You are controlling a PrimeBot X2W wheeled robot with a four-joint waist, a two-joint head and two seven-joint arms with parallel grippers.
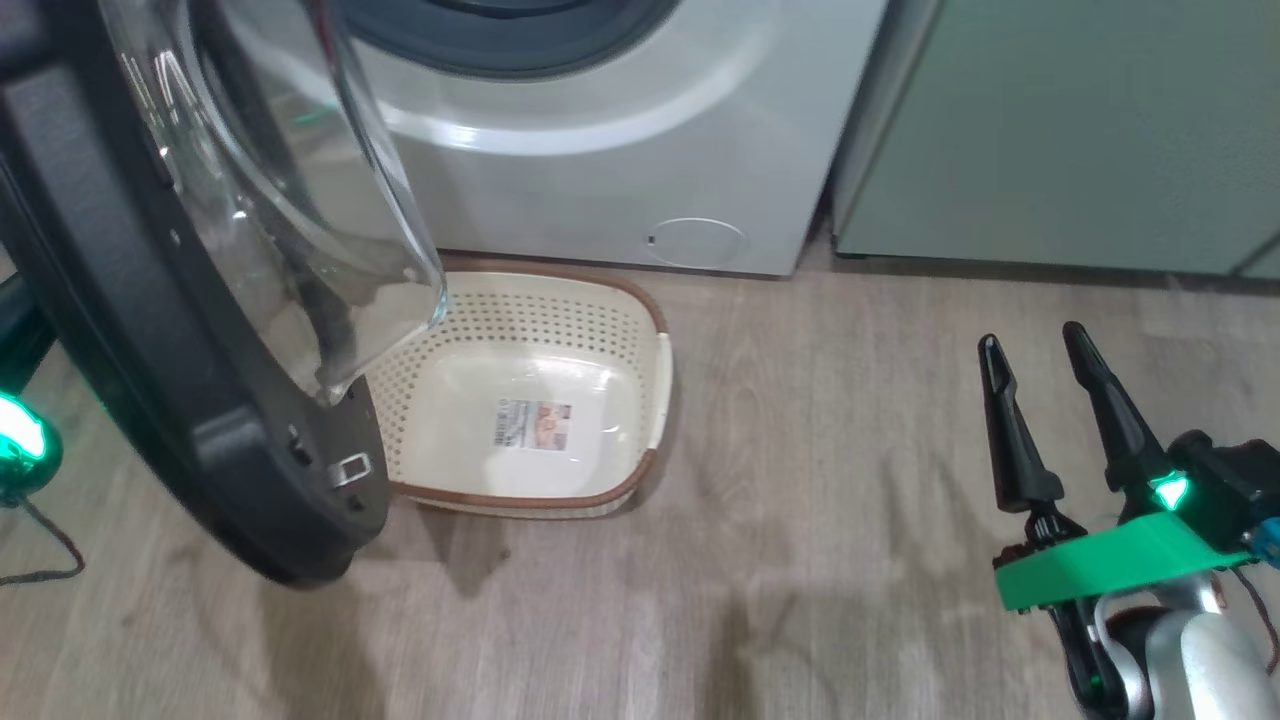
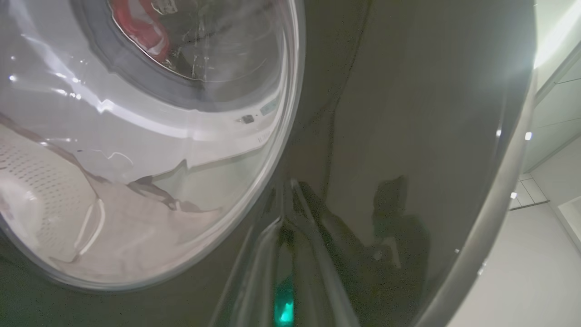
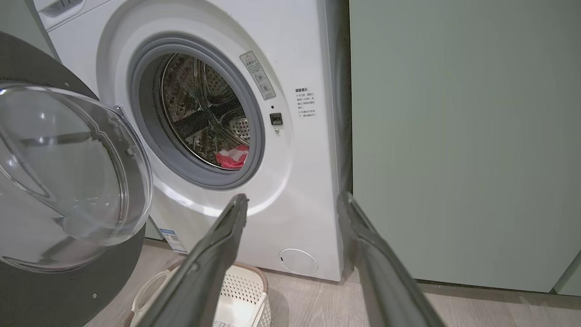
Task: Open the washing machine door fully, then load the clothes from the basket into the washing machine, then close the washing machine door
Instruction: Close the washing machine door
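Head view, washing machine door (image 1: 150, 380): swung open toward me on the left. I see its black ring (image 1: 70, 250) nearly edge-on, and its glass bowl (image 1: 300, 180) covers the basket's left side from this angle.
Head view, basket (image 1: 540, 497): on the floor (image 1: 850, 450) just before the washing machine (image 1: 600, 150). It holds nothing but the sticker (image 1: 533, 424) on its bottom.
Head view, right gripper (image 1: 1032, 340): low right over bare floor, well apart from basket and door. Its fingers are spread with nothing between them.
Left wrist view, left gripper (image 2: 288, 204): dim against the glossy outer face of the black ring. Finger and reflection run together, but the gripper is pressed together; I cannot tell whether it touches.
Left wrist view, clothes (image 2: 140, 32): a red and white patch seen through the glass, inside the machine.
Right wrist view, clothes: a small red and white heap low in the steel drum (image 3: 204, 113), behind the grey gasket (image 3: 258, 136).
Right wrist view, door: it stands out on the left, and the opening is clear.
Step in hand: I judge the loading done, with only the closing left.
Handling: the door is rigid, likely weighty, and swings on its hinge. The ring looks too slick to pinch, and I would keep the fingers off the glass.
Where to take hold: I would push flat on the ring's outer face near the free edge, by the metal latch (image 1: 350, 468).
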